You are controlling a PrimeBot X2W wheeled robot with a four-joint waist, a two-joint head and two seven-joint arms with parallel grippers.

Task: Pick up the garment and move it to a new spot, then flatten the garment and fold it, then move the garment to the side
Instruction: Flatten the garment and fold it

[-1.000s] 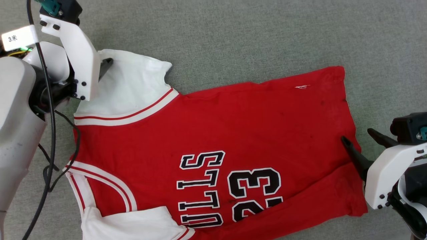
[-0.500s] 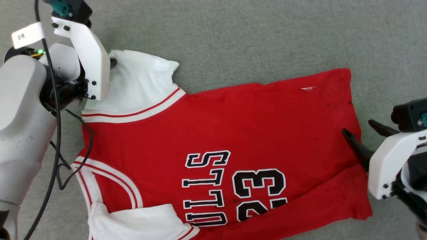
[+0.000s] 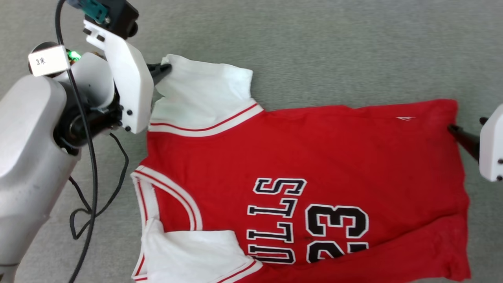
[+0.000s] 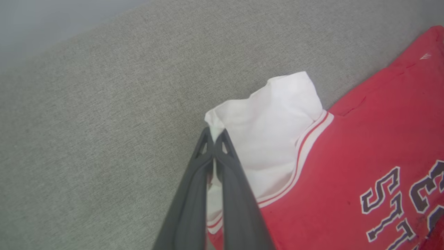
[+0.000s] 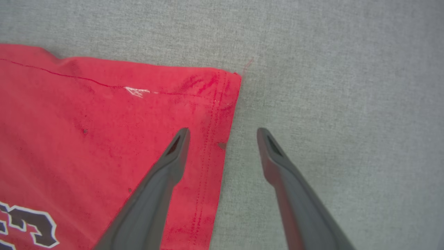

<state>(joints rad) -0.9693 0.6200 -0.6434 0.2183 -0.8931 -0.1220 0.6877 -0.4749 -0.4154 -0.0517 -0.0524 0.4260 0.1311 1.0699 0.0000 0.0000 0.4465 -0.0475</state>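
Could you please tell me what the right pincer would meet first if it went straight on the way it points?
Most likely the garment, at its hem: the open right pincer straddles the edge, one finger over red fabric, the other over the grey surface. Depth is unclear.

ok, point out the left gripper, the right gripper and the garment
left gripper [image 4: 215, 136], left wrist view, midway between its closed fingertips, at the white sleeve's corner.
right gripper [image 5: 222, 132], right wrist view, midway between its open fingertips, over the red hem.
garment [image 3: 314, 157], head view, plain red body.
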